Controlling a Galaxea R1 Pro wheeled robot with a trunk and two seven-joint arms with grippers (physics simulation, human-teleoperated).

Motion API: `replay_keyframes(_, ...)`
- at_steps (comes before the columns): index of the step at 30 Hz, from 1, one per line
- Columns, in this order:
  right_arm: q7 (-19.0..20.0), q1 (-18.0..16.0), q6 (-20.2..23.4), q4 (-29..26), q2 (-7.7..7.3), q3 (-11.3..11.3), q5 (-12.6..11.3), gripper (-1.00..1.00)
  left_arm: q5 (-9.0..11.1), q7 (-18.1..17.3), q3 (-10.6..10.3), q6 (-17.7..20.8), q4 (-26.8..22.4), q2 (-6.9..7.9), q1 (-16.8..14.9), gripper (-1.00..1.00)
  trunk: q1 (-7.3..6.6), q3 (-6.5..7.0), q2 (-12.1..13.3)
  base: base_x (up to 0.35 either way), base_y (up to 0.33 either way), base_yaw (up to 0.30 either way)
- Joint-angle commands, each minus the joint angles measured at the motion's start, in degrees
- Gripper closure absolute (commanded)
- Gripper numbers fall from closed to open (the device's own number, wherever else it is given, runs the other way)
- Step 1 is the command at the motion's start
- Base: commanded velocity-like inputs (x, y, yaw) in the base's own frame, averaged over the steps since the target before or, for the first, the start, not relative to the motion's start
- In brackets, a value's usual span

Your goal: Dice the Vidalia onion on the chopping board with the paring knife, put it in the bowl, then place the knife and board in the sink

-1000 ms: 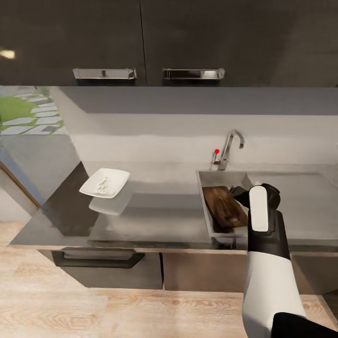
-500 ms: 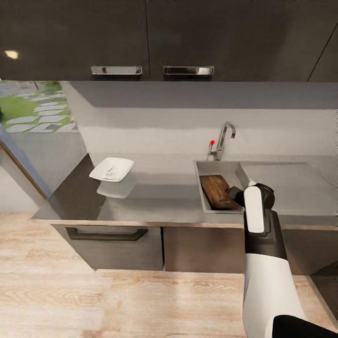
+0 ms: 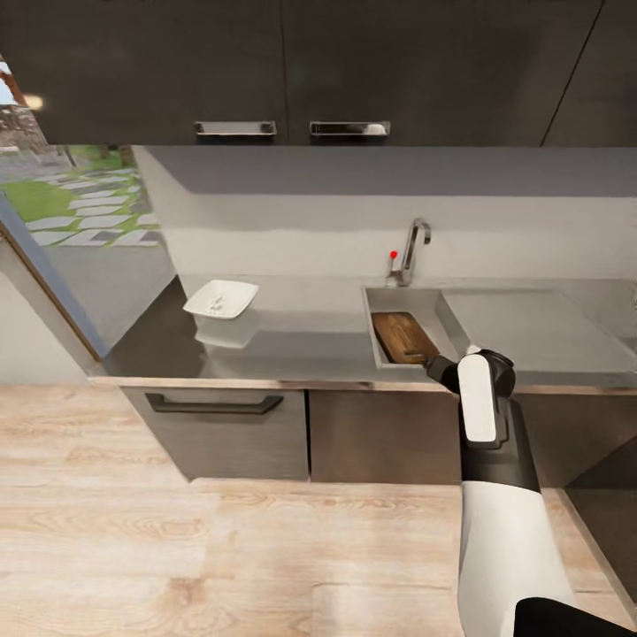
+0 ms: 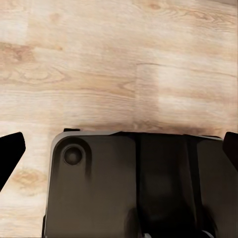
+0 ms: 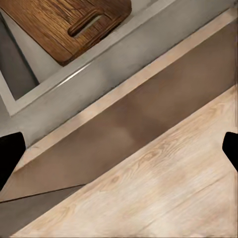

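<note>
The brown chopping board (image 3: 403,337) lies tilted inside the sink (image 3: 380,305) and shows again in the right wrist view (image 5: 64,25). On the countertop (image 3: 301,341), left of the sink, stands the white bowl (image 3: 221,299) with small pale pieces in it. The Vidalia onion as a whole bulb and the paring knife are out of view. My right gripper (image 3: 439,364) hovers at the counter's front edge by the sink; its fingers stand wide apart in the right wrist view (image 5: 119,148) with nothing between them. My left gripper (image 4: 119,148) is open, pointing down over my dark base and the wooden floor.
A chrome faucet (image 3: 412,248) with a red knob (image 3: 394,254) rises behind the basin. Dark wall cabinets (image 3: 292,71) hang above. Drawer fronts with a handle (image 3: 212,407) sit under the counter. Wooden floor (image 3: 221,548) stretches in front. A window (image 3: 62,203) is at left.
The whole view has pulled back from the counter, so sink, board and bowl look smaller and farther. The right arm keeps its pose. Board stays in the sink.
</note>
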Motion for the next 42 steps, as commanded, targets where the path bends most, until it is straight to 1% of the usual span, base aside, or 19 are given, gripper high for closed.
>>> replay_keyframes(1, -0.6, 0.0, 0.1, 0.0, 0.03, -0.1, -0.6, -1.00, -0.3, -0.4, 0.3, -0.1, -0.1, -0.08, 0.0, -1.00, 0.00, -0.10, -0.1, -0.336, 0.000, 0.000)
replay_keyframes(5, -0.5, 1.0, 0.0, 0.4, 0.03, 0.1, -0.5, -1.00, -0.3, -0.4, 0.2, -0.1, 0.0, -0.08, 0.0, -1.00, 0.00, -0.10, -0.1, -0.335, 0.000, 0.000)
replay_keyframes(7, 0.6, 2.1, -0.2, 1.8, 0.03, 1.1, -0.5, -1.00, -0.3, -0.4, 0.2, -0.1, 0.0, -0.08, 0.0, -1.00, 0.00, -0.10, -0.1, -0.224, 0.000, 0.000)
replay_keyframes(9, 4.6, 3.0, -2.4, 6.0, 0.03, 2.2, 0.2, -1.00, -0.3, -0.4, 0.3, -0.1, 0.0, -0.01, 0.0, -1.00, 0.00, -0.10, -0.1, -0.087, 0.000, 0.000)
replay_keyframes(10, 7.1, 3.3, -4.5, 8.5, -0.82, 2.8, 1.3, -1.00, -0.3, -0.4, 0.3, -0.1, -0.1, 0.09, 0.0, -1.00, 0.00, -0.10, -0.1, -0.038, 0.000, 0.000)
replay_keyframes(11, 11.7, 3.5, -8.9, 13.2, -2.47, 4.2, 4.0, -1.00, -0.3, -0.4, 0.3, -0.1, -0.2, 0.30, 0.0, -1.00, 0.00, -0.10, -0.1, -0.019, 0.000, 0.000)
replay_keyframes(13, 18.9, 3.6, -16.5, 21.2, -3.93, 6.7, 9.4, -1.00, -0.4, -0.3, 0.4, -0.1, -0.3, 0.54, 0.0, -1.00, 0.00, -0.10, -0.1, -0.010, 0.000, 0.000)
replay_keyframes(17, 32.9, 3.7, -34.0, 40.7, -5.10, 8.7, 23.5, -1.00, -0.4, 0.4, 0.4, 0.1, -0.4, 1.06, 0.0, -1.00, 0.00, -0.10, -0.1, -0.003, 0.000, 0.000)
replay_keyframes(18, 37.2, 3.7, -41.9, 49.2, -5.63, 8.9, 27.5, -1.00, -0.4, 1.7, 0.4, 0.2, -0.4, 1.57, -0.1, -1.00, 0.00, -0.10, -0.1, 0.000, 0.000, 0.000)
replay_keyframes(20, 41.1, 3.7, -53.2, 60.5, -6.26, 9.1, 30.3, -1.00, -0.4, 4.4, 0.4, 0.2, -0.5, 1.96, -0.1, -1.00, 0.00, -0.10, -0.1, 0.000, 0.000, 0.000)
replay_keyframes(21, 42.5, 3.7, -61.5, 69.0, -6.52, 9.1, 31.3, -1.00, -0.4, 6.6, 0.4, 0.3, -0.7, 2.12, -0.1, -1.00, 0.00, -0.10, -0.1, 0.000, 0.000, 0.000)
replay_keyframes(23, 43.4, 4.5, -71.1, 76.0, -6.69, 9.2, 31.9, -1.00, -0.4, 8.7, 0.4, 0.3, -1.3, 2.22, -0.2, -1.00, 0.00, -0.10, -0.1, 0.000, 0.000, 0.000)
replay_keyframes(25, 43.8, 8.4, -77.6, 78.6, -6.67, 9.3, 32.2, -1.00, -0.3, 9.6, 0.5, 0.3, -2.3, 2.25, -0.2, -1.00, 0.00, -0.10, -0.1, 0.000, 0.000, 0.000)
replay_keyframes(29, 44.1, 17.2, -89.6, 80.1, -6.70, 9.4, 32.4, -1.00, -0.3, 10.2, 0.5, 1.1, -4.1, 2.26, -0.2, -1.00, 0.00, -0.10, -0.1, 0.000, 0.000, 0.000)
replay_keyframes(32, 44.0, 25.1, -102.3, 80.4, -6.76, 9.3, 32.4, -1.00, -0.3, 10.2, 0.4, 1.3, -4.4, 2.47, -0.2, -1.00, 0.00, -0.10, -0.1, 0.000, 0.000, 0.000)
replay_keyframes(36, 43.9, 33.1, -115.8, 80.4, -6.88, 9.3, 32.4, -1.00, 0.2, 10.1, 0.4, 1.3, -4.2, 4.64, -0.2, -1.00, 0.00, -0.10, -0.1, 0.000, 0.000, 0.000)
replay_keyframes(38, 43.7, 34.4, -115.8, 80.4, -7.47, 9.2, 32.3, -1.00, 0.3, 10.1, 0.4, 1.3, -3.9, 5.67, -0.2, -1.00, 0.00, -0.10, -0.1, 0.000, 0.000, 0.000)
replay_keyframes(41, 43.7, 34.9, -115.8, 80.3, -8.27, 9.1, 32.2, -1.00, 0.4, 10.0, 0.4, 1.1, -3.2, 6.16, -0.2, -1.00, 0.00, -0.10, -0.1, 0.000, 0.000, 0.000)
replay_keyframes(42, 43.7, 35.0, -115.8, 80.3, -8.45, 9.2, 32.1, -1.00, 0.4, 9.9, 0.4, 0.8, -1.6, 6.31, -0.2, -1.00, 0.00, -0.10, -0.1, 0.000, 0.000, 0.000)
